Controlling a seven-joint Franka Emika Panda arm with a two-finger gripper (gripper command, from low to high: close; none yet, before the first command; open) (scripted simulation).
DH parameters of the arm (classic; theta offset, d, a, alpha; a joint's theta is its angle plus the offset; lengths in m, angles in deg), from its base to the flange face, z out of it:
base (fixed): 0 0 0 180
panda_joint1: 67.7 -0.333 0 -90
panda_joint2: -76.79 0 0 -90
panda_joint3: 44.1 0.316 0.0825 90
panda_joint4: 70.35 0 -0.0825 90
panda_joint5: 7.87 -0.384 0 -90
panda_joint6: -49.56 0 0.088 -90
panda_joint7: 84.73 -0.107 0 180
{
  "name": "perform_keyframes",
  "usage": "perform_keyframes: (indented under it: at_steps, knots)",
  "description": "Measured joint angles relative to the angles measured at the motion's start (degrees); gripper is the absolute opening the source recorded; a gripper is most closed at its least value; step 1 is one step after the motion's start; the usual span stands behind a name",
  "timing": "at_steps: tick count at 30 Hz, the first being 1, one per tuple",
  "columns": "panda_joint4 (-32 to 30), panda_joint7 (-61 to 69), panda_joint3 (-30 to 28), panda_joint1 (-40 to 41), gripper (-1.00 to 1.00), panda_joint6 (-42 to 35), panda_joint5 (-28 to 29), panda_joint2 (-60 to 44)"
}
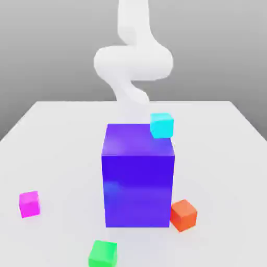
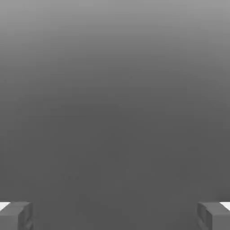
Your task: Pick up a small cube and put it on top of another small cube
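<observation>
Four small cubes show in the exterior view, spread around a tall blue block (image 1: 138, 177) standing mid-counter (image 1: 57, 151). A pink cube (image 1: 29, 203) sits well apart toward the exterior view's left. A green cube (image 1: 102, 253) lies near the front edge. An orange cube (image 1: 183, 214) rests just beside the block's lower corner on the exterior view's right, possibly touching it. A cyan cube (image 1: 162, 125) appears at the block's top back corner; I cannot tell whether it rests on the block or lies behind it. My white arm (image 1: 133, 60) rises behind the block, and my claw is out of frame past the top edge.

From the hand view, I see only plain grey background. My claw (image 2: 115, 215) is spread wide with nothing between its two grey fingertips (image 2: 15, 215). No cube appears here.

Each cube looks rigid, smooth and probably light, so I judge a firm pinch across two opposite flat faces, near the middle, would hold. Smooth sides might slip if squeezed off-centre. The pink or green cube seems easiest to reach, having free space around it.
</observation>
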Motion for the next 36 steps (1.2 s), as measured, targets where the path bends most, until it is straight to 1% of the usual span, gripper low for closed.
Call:
perform_keyframes:
  at_steps: [10, 16, 19, 23, 28, 29, 36]
  knots:
    - [-7.5, -12.8, -4.6, 11.8, 0.00, 10.9, 2.2, -21.1]
    - [-11.9, -18.9, -9.0, 17.2, 0.00, 17.3, 1.5, -33.5]
    - [-14.1, -20.7, -11.0, 21.0, 0.00, 20.6, -0.6, -39.8]
    - [-16.8, -21.4, -11.7, 24.7, 0.00, 24.9, -5.5, -48.3]
    - [-15.5, -17.8, -7.3, 28.8, 0.00, 32.5, -11.6, -58.8]
    - [-15.1, -17.2, -6.1, 29.8, -1.00, 34.2, -12.4, -60.8]
    - [-15.0, -17.2, -5.7, 30.2, -1.00, 34.6, -12.4, -61.3]
